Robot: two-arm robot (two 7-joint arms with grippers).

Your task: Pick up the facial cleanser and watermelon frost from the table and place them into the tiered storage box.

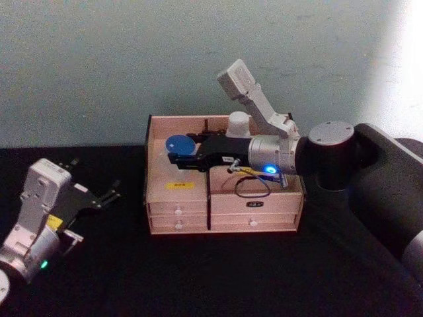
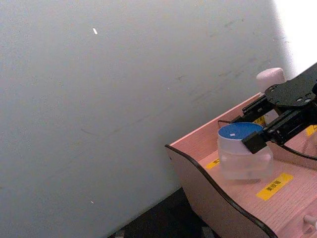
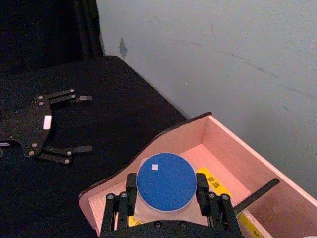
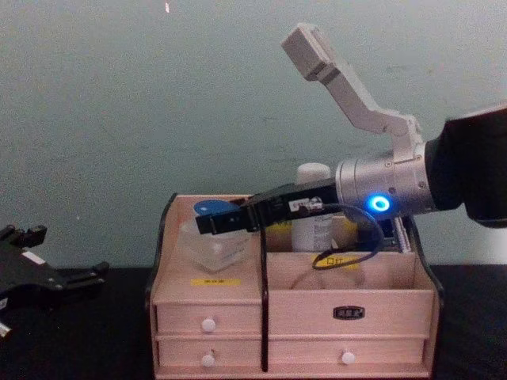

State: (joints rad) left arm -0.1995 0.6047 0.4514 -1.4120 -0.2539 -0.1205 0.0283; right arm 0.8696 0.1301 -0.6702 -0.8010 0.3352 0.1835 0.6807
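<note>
The watermelon frost [image 3: 165, 179], a frosted jar with a blue lid, sits low in the left compartment of the tiered storage box [image 1: 177, 200]. My right gripper [image 1: 177, 158] reaches in from the right and is shut on the jar [image 2: 238, 159], one finger on each side of the lid. The facial cleanser [image 1: 238, 123] stands upright in a back compartment behind the right arm, its white cap [image 4: 314, 171] showing above the box [image 4: 341, 298]. My left gripper [image 1: 96, 173] hangs open above the black table, left of the box.
A pale wall stands close behind the box. A black cable loop [image 1: 254, 189] hangs from the right wrist over the box's right front compartment. Dark tabletop stretches in front of the drawers and between the box and the left gripper [image 3: 86, 123].
</note>
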